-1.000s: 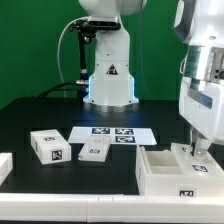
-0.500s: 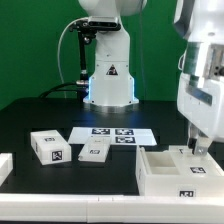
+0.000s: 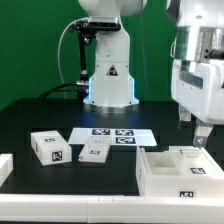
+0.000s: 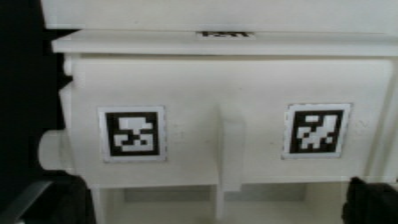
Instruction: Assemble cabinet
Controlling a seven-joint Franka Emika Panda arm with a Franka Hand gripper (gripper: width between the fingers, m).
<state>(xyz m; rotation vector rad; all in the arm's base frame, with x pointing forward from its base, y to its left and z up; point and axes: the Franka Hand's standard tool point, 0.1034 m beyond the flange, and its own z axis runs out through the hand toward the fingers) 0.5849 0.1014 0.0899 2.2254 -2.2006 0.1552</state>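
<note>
Exterior view: the cabinet (image 3: 180, 172), a white open-topped box, sits on the black table (image 3: 30, 115) at the exterior view's right. Nearby are a block (image 3: 50, 147), a smaller block (image 3: 95, 151) and the marker board (image 3: 113, 134). The gripper (image 3: 193, 128) hovers just above the cabinet, spread wide and empty.

Wrist view: smooth white plastic, with a rib (image 4: 226, 140) between two square tags (image 4: 134, 132).

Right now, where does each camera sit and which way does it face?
Exterior view: off the arm, facing the robot base across the black table; sees the cabinet, with the open end effector above it.
Wrist view: on the wrist, looking close at the cabinet's tagged face; only dark fingertips show.
Shared: the cabinet.
</note>
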